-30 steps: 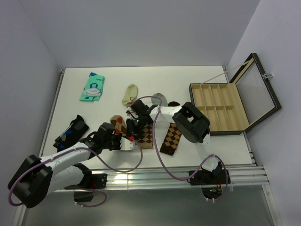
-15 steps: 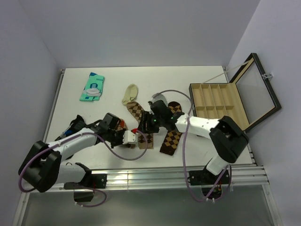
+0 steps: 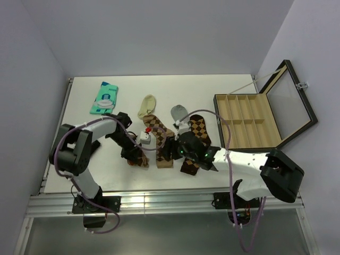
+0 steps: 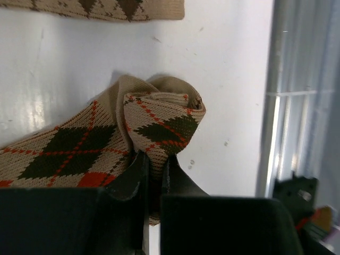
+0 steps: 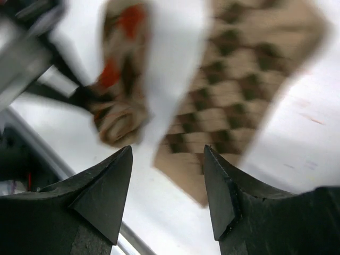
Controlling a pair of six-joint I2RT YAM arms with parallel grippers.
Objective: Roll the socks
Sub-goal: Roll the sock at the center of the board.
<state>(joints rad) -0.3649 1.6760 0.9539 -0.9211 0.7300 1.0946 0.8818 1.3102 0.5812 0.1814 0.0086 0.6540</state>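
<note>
The red-orange diamond sock point(image 4: 79, 154) lies near the table's front edge, its end folded over into a loop point(image 4: 164, 119). My left gripper point(image 4: 154, 164) is shut on that folded end; from above, the gripper point(image 3: 136, 158) covers most of this sock point(image 3: 143, 162). The tan sock with dark brown diamonds point(image 3: 160, 134) lies flat just to its right. The dark brown sock with tan diamonds point(image 3: 195, 139) lies further right. My right gripper point(image 3: 168, 151) hangs open and empty over the tan sock's near end point(image 5: 239, 90). The right wrist view is blurred; its gripper point(image 5: 167, 175) holds nothing.
A teal packet point(image 3: 104, 98), a cream sock point(image 3: 147, 106) and a grey sock point(image 3: 179, 112) lie further back. An open wooden box with compartments point(image 3: 247, 122) stands at the right. The metal rail point(image 4: 287, 106) runs along the front edge close to the left gripper.
The left gripper has stayed in nearly the same place with the red-orange sock's end. The right arm has risen and moved a little to the right; its gripper is now at the tan sock's near end.
</note>
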